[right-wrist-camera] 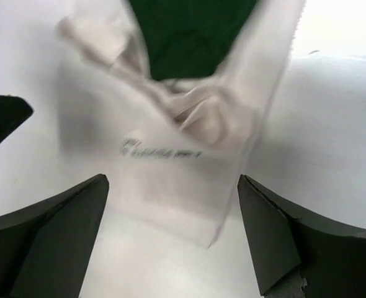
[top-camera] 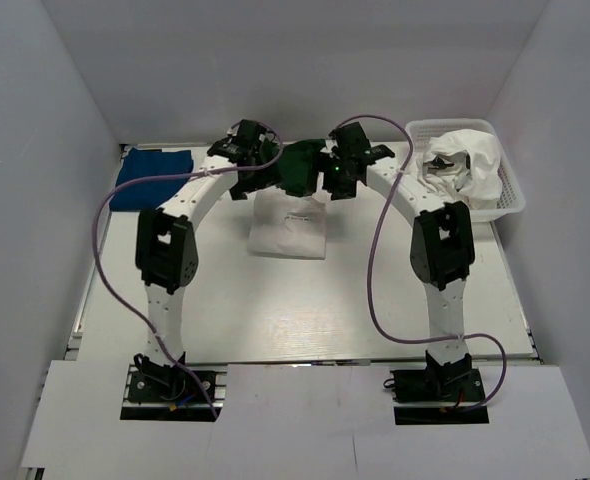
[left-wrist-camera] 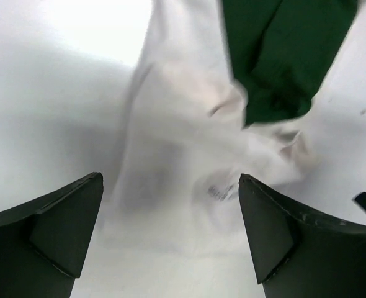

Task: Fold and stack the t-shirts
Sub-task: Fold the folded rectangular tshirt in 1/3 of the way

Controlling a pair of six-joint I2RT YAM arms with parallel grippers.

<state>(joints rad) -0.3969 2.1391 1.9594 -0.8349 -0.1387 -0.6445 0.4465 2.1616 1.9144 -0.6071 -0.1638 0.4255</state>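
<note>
Your basket holds a crumpled white garment, left end effector and right end effector spread above green-sleeved tee.

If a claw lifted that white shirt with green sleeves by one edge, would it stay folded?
Probably not. The white shirt lies in soft creases, bunched near its green sleeve, so it would likely droop and unfold. It looks thin, so probably light. Pushed, it would likely wrinkle.

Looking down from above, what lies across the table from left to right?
blue tee → white-and-green tee → basket holding crumpled white cloth
</note>
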